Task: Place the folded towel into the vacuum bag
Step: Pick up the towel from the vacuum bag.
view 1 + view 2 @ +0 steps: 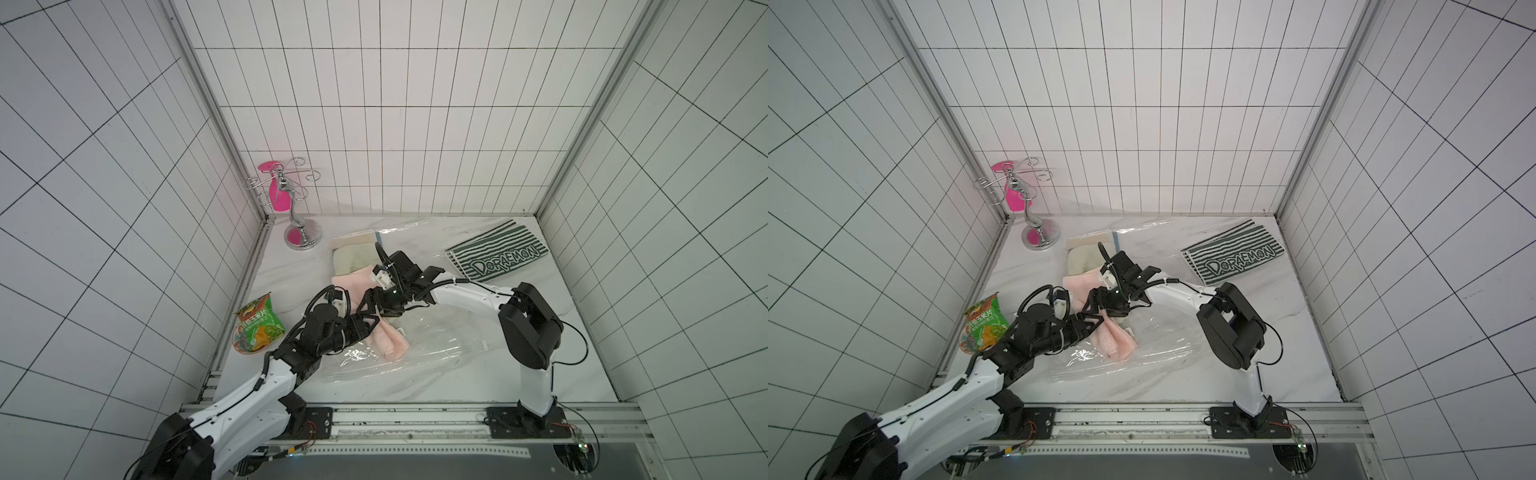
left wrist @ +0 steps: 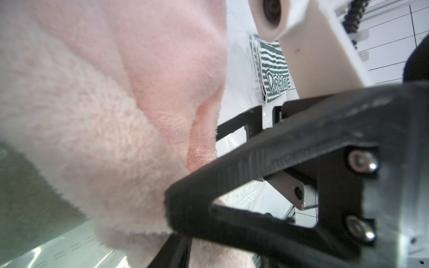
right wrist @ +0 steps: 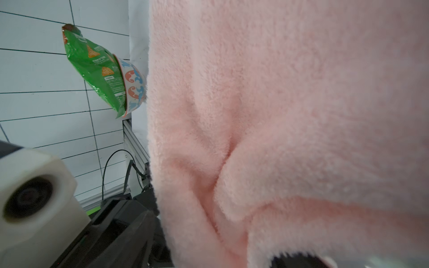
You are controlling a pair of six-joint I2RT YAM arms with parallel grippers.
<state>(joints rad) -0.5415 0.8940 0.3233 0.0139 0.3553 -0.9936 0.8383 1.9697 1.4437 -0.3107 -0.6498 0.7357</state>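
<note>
**Handling.** The folded towel [image 1: 392,340] is a pink fleece piece at the centre of both top views. It is draped between the left gripper [image 1: 376,322] and the right gripper [image 1: 368,303]. Its lower end rests well inside the left edge of the vacuum bag [image 1: 440,340]; whether that end lies under the upper film cannot be determined. The cloth is judged to be light, soft and limp, so sagging and unfolding are to be expected when it is held at one point. A grasp across the stacked layers, near a folded edge, is recommended. The bag film is glossy and crinkly, and is judged to be slippery and easily dragged across the bench [image 1: 457,386].

**Gripper state.** The towel is pinched by the left gripper. In the left wrist view one finger [image 2: 232,167] is pressed into the pile, and the opposite one is hidden by cloth. The right gripper is partly covered by the towel, so its state cannot be determined.

**Containers.** A beige towel [image 1: 353,257] lies at the upper left of the bag; whether it is enclosed cannot be determined. A green snack packet [image 3: 92,62] is held in a patterned bowl [image 3: 134,88].
</note>
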